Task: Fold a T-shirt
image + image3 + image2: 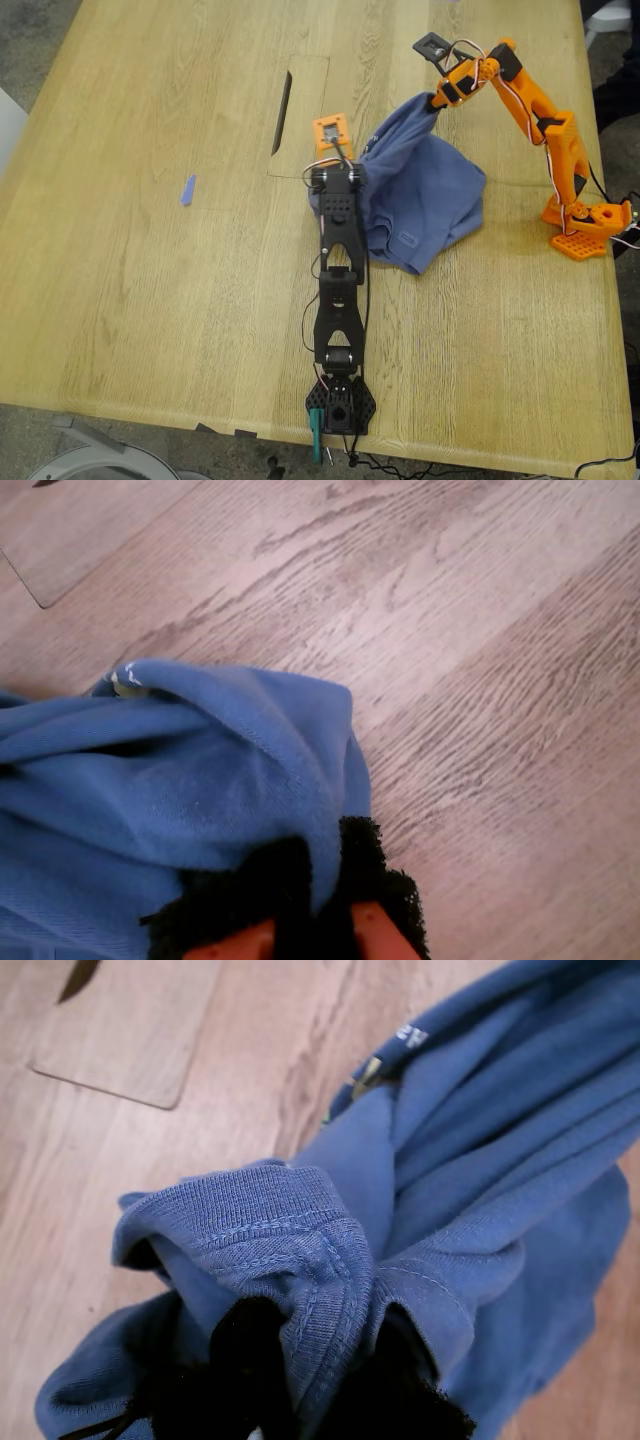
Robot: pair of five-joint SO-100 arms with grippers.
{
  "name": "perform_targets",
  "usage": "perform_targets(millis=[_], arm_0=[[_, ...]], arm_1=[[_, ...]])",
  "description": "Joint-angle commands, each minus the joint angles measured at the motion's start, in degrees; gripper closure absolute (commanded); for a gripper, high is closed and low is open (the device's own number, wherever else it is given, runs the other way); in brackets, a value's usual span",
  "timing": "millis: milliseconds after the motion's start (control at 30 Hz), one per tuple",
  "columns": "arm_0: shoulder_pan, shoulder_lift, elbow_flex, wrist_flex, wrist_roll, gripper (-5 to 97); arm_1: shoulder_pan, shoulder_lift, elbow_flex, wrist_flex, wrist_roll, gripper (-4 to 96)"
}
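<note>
Two arms share one garment. My first hand [345, 180], on the black arm, is clamped on the ribbed collar of the T-shirt [425, 195], and my second hand [440, 97], on the orange arm, is closed on a plain hemmed edge of the same cloth, lifted above the tabletop [150, 300]. The T-shirt hangs bunched between the two hands, its lower folds resting on the wood right of centre in the exterior view.

No container is in view; a rectangular inset panel [300, 115] with a dark slot [282, 112] is set flush in the tabletop just beside the first hand.

Open wood spreads wide over the exterior view's left, bare but for a small blue scrap [187, 190] well apart from the shirt. The orange arm's base [585, 228] sits close to the tabletop's edge on the exterior view's right, and the black arm's base [340, 405] sits at the near edge.

Only the first wrist view shows the collar's ribbing [270, 1230] and a bit of yellow-green print [368, 1072]; the second wrist view shows the stitched hem [300, 770] between its dark pads.
</note>
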Motion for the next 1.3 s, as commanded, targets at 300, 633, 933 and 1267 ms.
perform_targets(millis=[300, 633, 933, 1267], arm_0=[[7.38, 23.38, 19.51, 1.58, -2.37, 92], [15.82, 29.88, 29.62, 1.32, -2.37, 92], [23.73, 41.66, 50.10, -11.95, -0.62, 92], [31.73, 56.69, 79.28, -35.33, 1.49, 92]], arm_1=[[-1.85, 20.30, 24.96, 0.00, 1.23, 91.4], [-3.60, 34.72, 45.62, -0.09, 1.49, 91.4], [-5.01, 48.08, 64.78, -5.89, 1.32, 91.4], [-7.12, 62.23, 83.32, -15.03, 0.97, 91.4]])
